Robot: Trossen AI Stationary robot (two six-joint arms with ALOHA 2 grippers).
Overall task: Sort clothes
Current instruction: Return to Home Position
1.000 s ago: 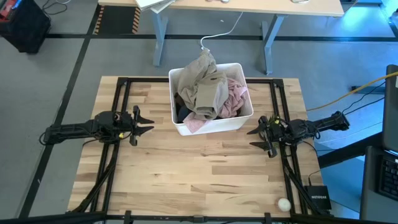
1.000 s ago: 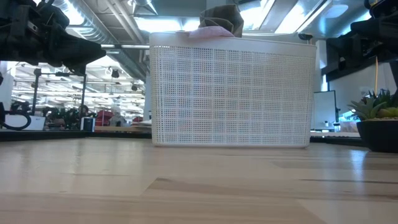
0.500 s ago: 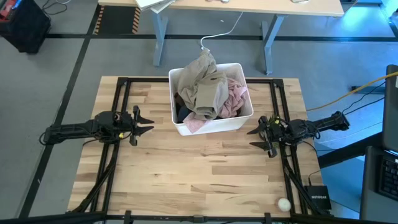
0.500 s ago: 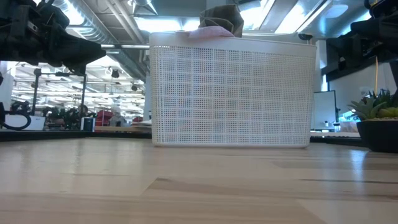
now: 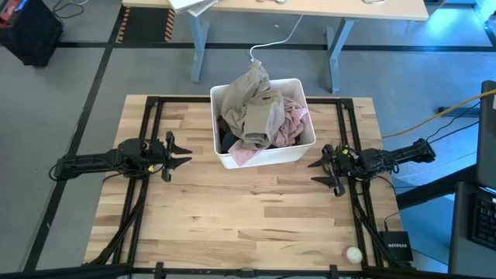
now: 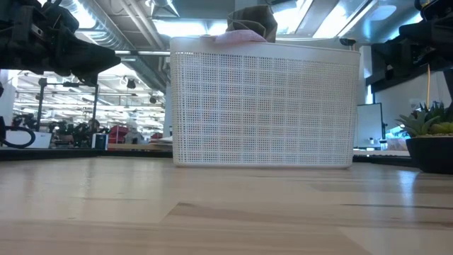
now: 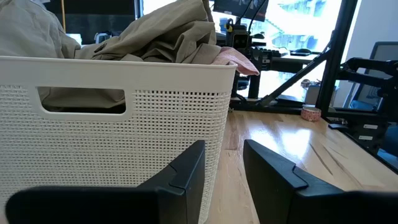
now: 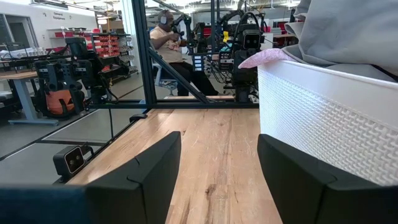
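Observation:
A white perforated plastic bin [image 5: 263, 151] stands at the table's far middle, heaped with clothes: a khaki-beige garment [image 5: 256, 105] on top, a pale pink one [image 5: 291, 120] at the right, a dark one [image 5: 226, 141] at the left. The heap shows above the rim in the low view [image 6: 252, 21] and the left wrist view [image 7: 149, 37]. My left gripper [image 5: 183, 153] hovers open and empty to the left of the bin. My right gripper [image 5: 319, 172] hovers open and empty to its right.
The bare wooden tabletop [image 5: 248, 225] spreads in front of the bin. A small roll of tape lies at the near right corner. A dark box [image 5: 397, 246] sits off the table's right edge. A person [image 8: 166, 37] sits in the room beyond.

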